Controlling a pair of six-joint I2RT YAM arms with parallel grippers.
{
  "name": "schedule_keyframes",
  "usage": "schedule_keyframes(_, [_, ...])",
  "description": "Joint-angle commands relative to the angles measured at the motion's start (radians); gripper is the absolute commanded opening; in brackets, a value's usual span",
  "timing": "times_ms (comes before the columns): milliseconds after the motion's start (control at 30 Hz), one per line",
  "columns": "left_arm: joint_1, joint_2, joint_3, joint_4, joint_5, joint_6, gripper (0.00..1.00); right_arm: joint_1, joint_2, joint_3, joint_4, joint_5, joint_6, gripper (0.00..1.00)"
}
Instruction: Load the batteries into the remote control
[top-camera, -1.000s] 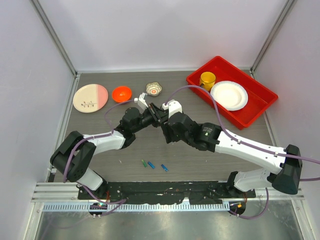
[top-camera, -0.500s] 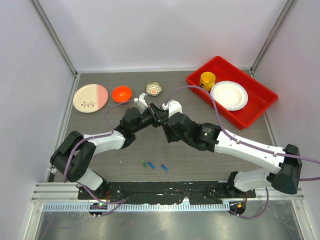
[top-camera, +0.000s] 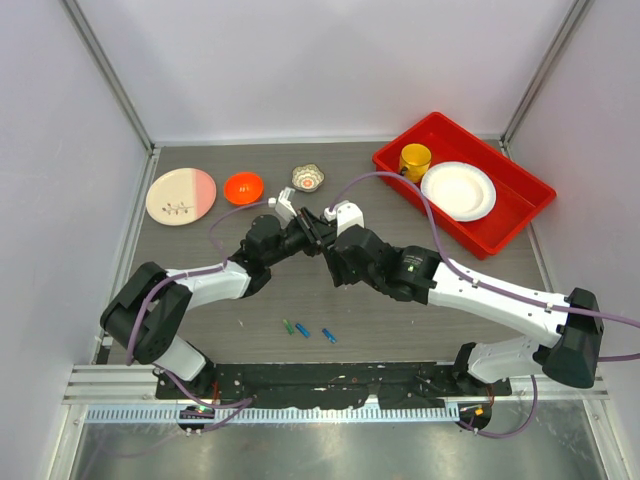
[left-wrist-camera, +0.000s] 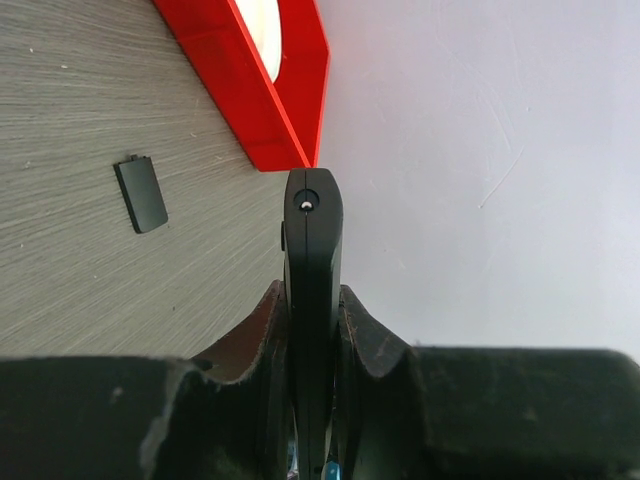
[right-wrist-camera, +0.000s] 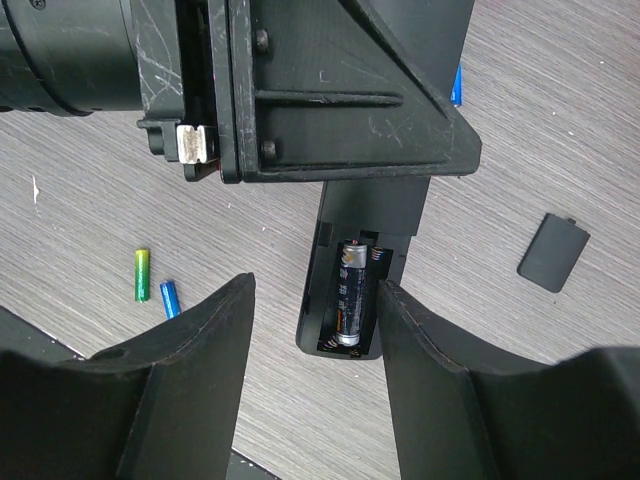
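Note:
My left gripper (top-camera: 312, 232) is shut on the black remote control (left-wrist-camera: 312, 250) and holds it edge-up above the table; its fingers (left-wrist-camera: 262, 322) clamp both faces. In the right wrist view the remote (right-wrist-camera: 335, 300) shows its open recess with one dark, silver-capped battery (right-wrist-camera: 352, 290) in it. My right gripper (right-wrist-camera: 315, 285) is open and empty, its jaws either side of the remote's end. A green battery (top-camera: 288, 326) and two blue batteries (top-camera: 303, 331) (top-camera: 328, 336) lie loose on the table near the front. The green one (right-wrist-camera: 142, 274) and a blue one (right-wrist-camera: 170, 298) also show in the right wrist view.
A small flat black cover (right-wrist-camera: 553, 252) lies on the table, also in the left wrist view (left-wrist-camera: 141, 194). A red tray (top-camera: 520, 215) at back right holds a yellow cup (top-camera: 414, 158) and a white plate (top-camera: 458, 190). An orange bowl (top-camera: 243, 186), a pink-and-cream plate (top-camera: 181, 195) and a foil cup (top-camera: 308, 178) stand at the back left.

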Motion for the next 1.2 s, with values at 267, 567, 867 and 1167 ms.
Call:
schedule_keyframes(267, [-0.002, -0.042, 0.041, -0.019, -0.021, 0.037, 0.0, 0.005, -0.003, -0.001, 0.052, -0.011, 0.022, 0.57])
schedule_keyframes(567, [-0.002, -0.048, 0.046, -0.013, -0.018, 0.03, 0.0, 0.005, 0.02, -0.018, 0.048, -0.02, 0.025, 0.57])
schedule_keyframes(867, [-0.002, -0.055, 0.046, -0.004, -0.017, 0.022, 0.0, 0.005, 0.038, -0.024, 0.046, -0.026, 0.031, 0.52])
schedule_keyframes(1167, [-0.003, -0.058, 0.039, 0.001, -0.023, 0.019, 0.0, 0.005, 0.04, -0.023, 0.049, -0.02, 0.04, 0.47])
